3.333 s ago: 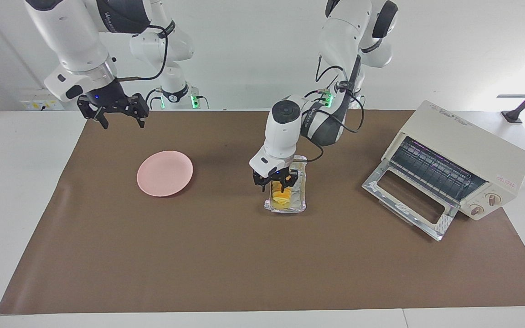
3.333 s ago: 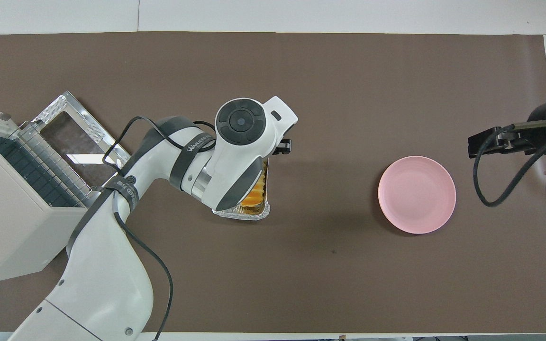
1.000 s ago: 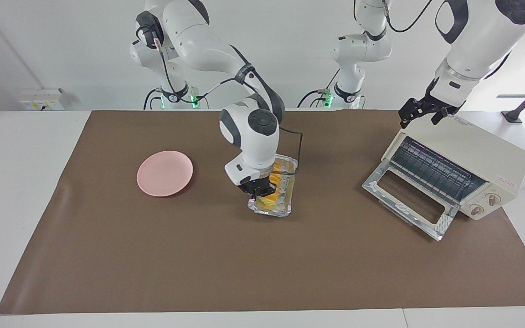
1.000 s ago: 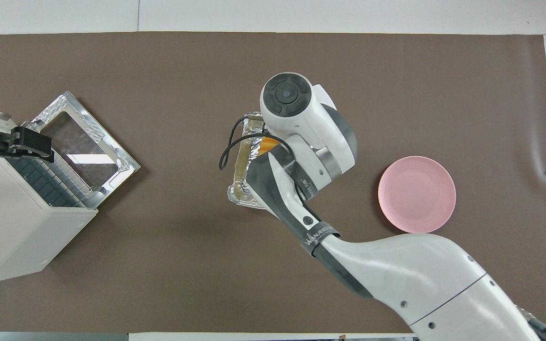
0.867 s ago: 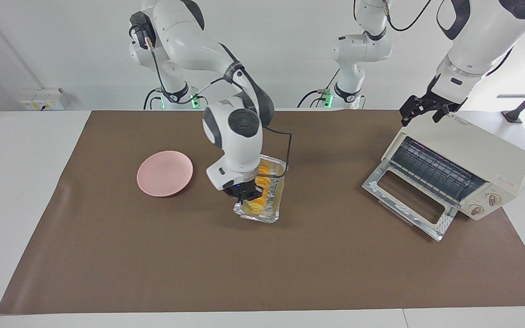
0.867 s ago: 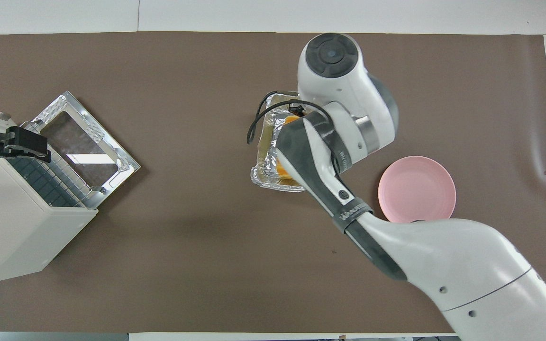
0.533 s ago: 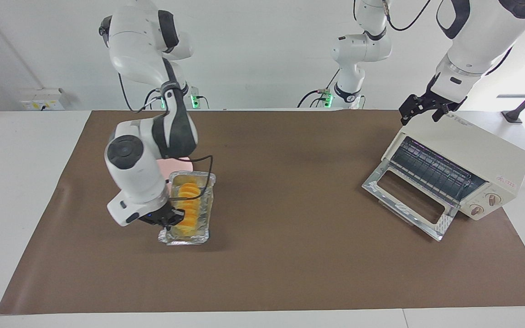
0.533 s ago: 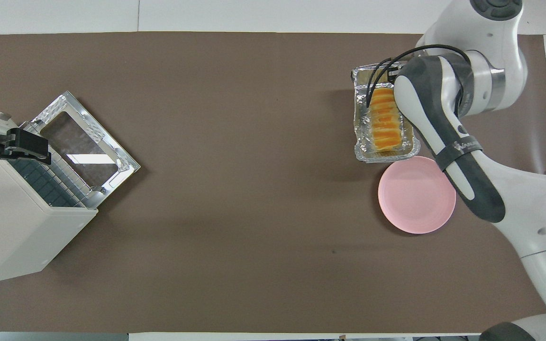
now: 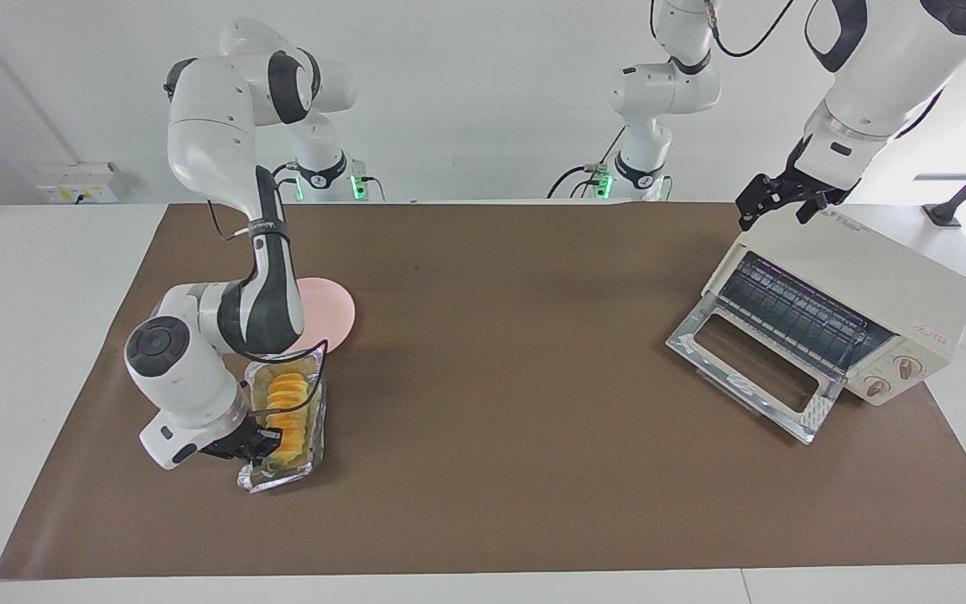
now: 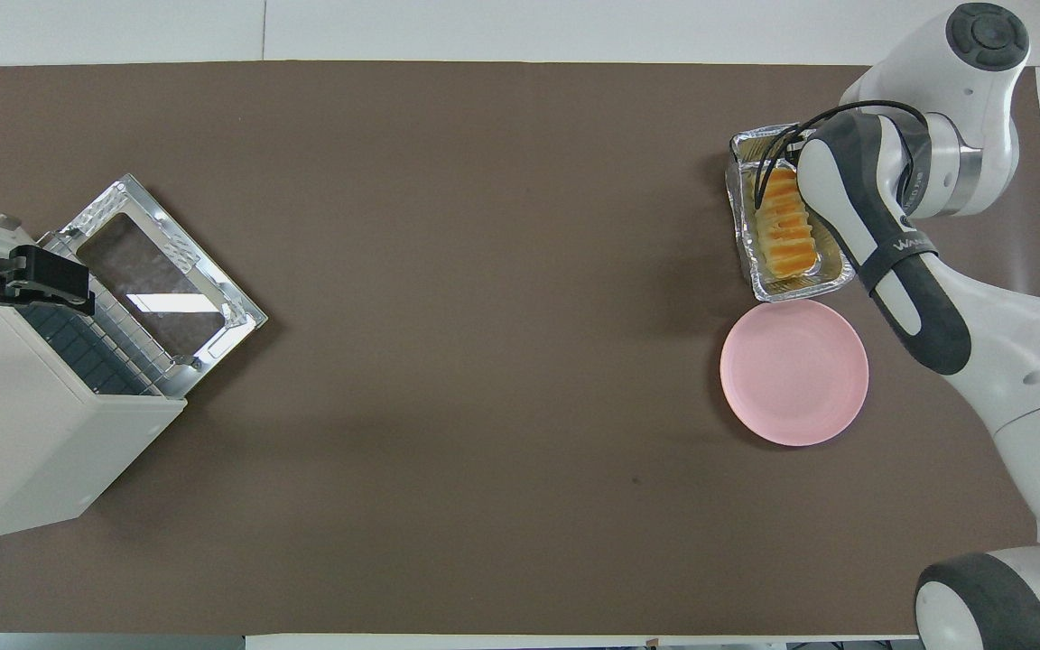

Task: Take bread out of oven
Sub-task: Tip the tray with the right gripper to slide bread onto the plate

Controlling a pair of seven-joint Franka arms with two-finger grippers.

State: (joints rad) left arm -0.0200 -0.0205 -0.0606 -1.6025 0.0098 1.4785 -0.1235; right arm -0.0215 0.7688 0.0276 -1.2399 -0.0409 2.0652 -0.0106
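The bread (image 9: 286, 411), an orange-yellow ridged loaf, lies in a crinkled silver foil tray (image 9: 280, 478) on the brown mat. The tray is just farther from the robots than the pink plate (image 9: 334, 309). My right gripper (image 9: 253, 445) is low at the tray's side and shut on its rim. In the overhead view the right arm covers one side of the tray (image 10: 795, 291), and the bread (image 10: 784, 230) shows beside it. The cream-white oven (image 9: 869, 289) stands at the left arm's end, door (image 9: 751, 369) dropped open, rack bare. My left gripper (image 9: 776, 208) waits open over the oven's top corner.
The pink plate (image 10: 793, 372) is bare. The oven's open door (image 10: 159, 289) juts onto the mat (image 10: 484, 361). The right arm's forearm hangs over the plate's edge in the facing view. The mat's edge lies close to the tray at the right arm's end.
My right gripper has dragged the foil tray with the bread from mid-table toward the right arm's end, to a spot beside the pink plate. The left gripper has moved from mid-table to over the oven.
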